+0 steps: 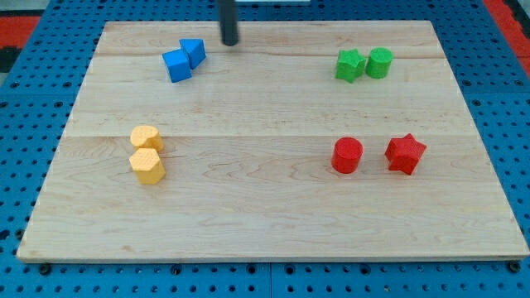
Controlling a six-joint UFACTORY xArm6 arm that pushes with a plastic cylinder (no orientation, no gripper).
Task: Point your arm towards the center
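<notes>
My dark rod comes down from the view's top, and my tip (229, 41) rests on the wooden board (265, 199) near its top edge, left of the middle. Two blue blocks lie just left of the tip: a blue cube (176, 65) and a second blue block (194, 52) touching it. A green star (349, 64) and a green cylinder (380, 62) sit at the top right. A red cylinder (347, 155) and a red star (405, 153) sit at the right. Two yellow blocks lie at the left: one rounded (146, 137), one hexagonal (147, 165).
The board lies on a blue perforated table (25, 124) that shows around all its edges. A red area (16, 21) shows at the view's top left corner.
</notes>
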